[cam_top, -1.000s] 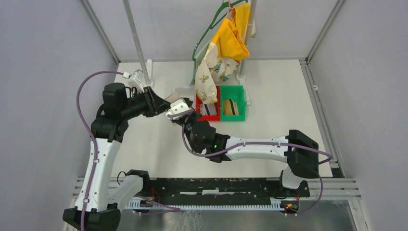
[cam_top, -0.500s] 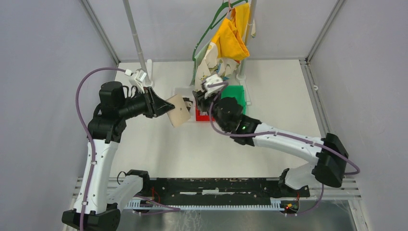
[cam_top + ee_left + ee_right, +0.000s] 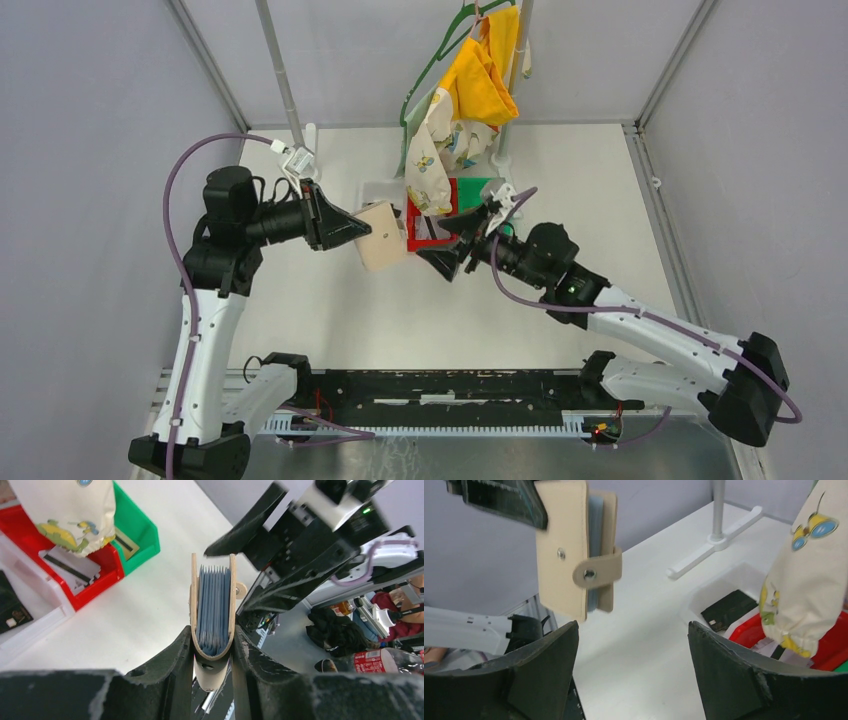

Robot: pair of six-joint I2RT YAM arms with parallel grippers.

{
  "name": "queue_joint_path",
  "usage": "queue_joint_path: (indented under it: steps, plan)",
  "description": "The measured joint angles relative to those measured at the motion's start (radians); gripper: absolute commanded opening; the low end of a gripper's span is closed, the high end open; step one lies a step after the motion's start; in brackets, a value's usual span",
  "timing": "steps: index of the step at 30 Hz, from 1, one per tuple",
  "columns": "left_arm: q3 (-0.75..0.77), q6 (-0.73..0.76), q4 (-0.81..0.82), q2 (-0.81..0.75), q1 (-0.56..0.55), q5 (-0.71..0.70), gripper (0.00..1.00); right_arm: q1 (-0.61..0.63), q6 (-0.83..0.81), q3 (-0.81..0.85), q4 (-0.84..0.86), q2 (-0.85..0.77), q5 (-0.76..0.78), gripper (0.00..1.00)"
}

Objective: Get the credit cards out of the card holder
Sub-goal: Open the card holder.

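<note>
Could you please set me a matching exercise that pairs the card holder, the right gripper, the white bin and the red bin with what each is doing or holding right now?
Column A
1. card holder
2. right gripper
3. white bin
4. red bin

Column B
a. contains a black card
b. open and empty
c. held in the air by the left gripper
d. contains a pale grey card

Pairs: 1-c, 2-b, 3-a, 4-d

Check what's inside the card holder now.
Left wrist view, edge-on: a tight stack of bluish clear sleeves between the tan covers of the card holder, gripped by the left pincer. Whether any sleeve has a card in it is hidden by the covers and sleeve edges.
</note>
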Motion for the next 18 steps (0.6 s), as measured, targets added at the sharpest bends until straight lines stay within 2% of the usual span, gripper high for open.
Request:
queue_joint_path:
  steps: [3, 8, 13, 18]
  plan:
    - [0.000, -0.037, 0.058, -0.008, 0.000, 0.023, 0.02, 0.000, 0.048, -0.122, 0.095, -0.058, -0.053, 0.88]
    - [0.000, -0.127, 0.176, -0.021, 0.000, 0.051, 0.02, 0.000, 0.187, -0.238, 0.354, -0.032, -0.098, 0.90]
    - [0.000, -0.180, 0.233, -0.021, 0.000, 0.071, 0.02, 0.000, 0.348, -0.258, 0.653, 0.057, -0.119, 0.98]
    - [0.000, -0.192, 0.252, -0.024, 0.000, 0.080, 0.02, 0.007, 0.427, -0.252, 0.817, 0.105, -0.119, 0.98]
